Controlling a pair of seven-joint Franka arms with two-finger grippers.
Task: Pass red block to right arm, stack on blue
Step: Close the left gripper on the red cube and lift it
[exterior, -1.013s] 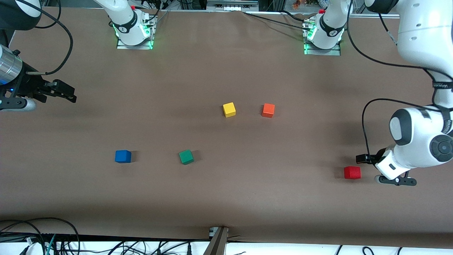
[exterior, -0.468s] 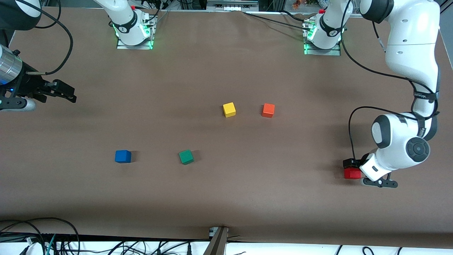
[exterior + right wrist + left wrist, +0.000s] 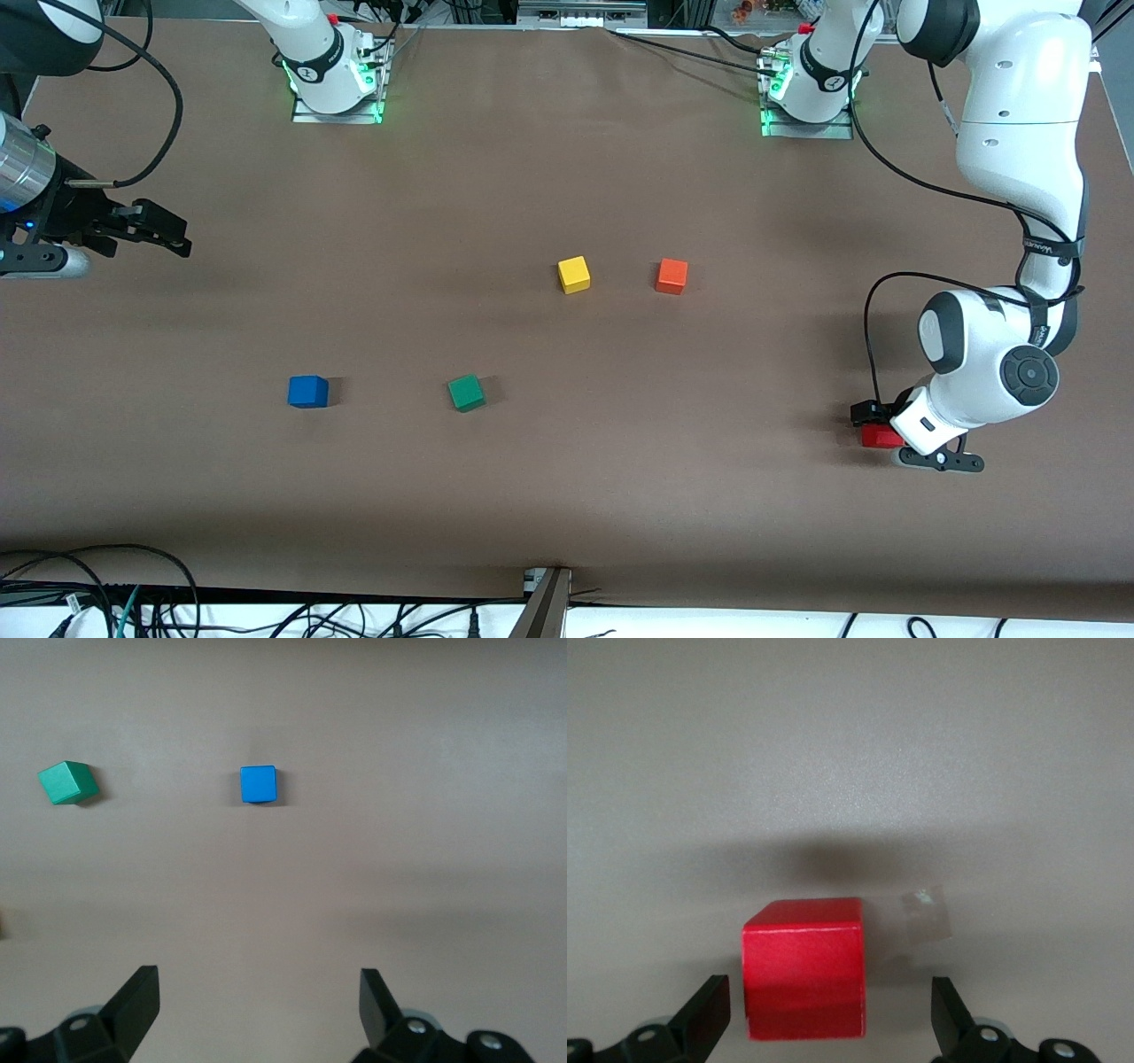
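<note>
The red block (image 3: 875,436) lies on the table at the left arm's end, partly covered by the left hand. My left gripper (image 3: 898,437) is open and low around it. In the left wrist view the red block (image 3: 803,970) sits between the spread fingers of the left gripper (image 3: 828,997), closer to one fingertip (image 3: 709,1001), and neither touches it. The blue block (image 3: 307,391) lies toward the right arm's end and shows in the right wrist view (image 3: 258,784). My right gripper (image 3: 173,235) waits open and empty above the table's edge at its own end (image 3: 256,988).
A green block (image 3: 466,392) lies beside the blue one, toward the middle, and shows in the right wrist view (image 3: 66,782). A yellow block (image 3: 574,274) and an orange block (image 3: 671,276) lie mid-table, farther from the front camera. Cables run along the front edge.
The left arm has swung in toward the red block and come down, so the open left gripper now straddles it. The right arm and all blocks have not moved.
</note>
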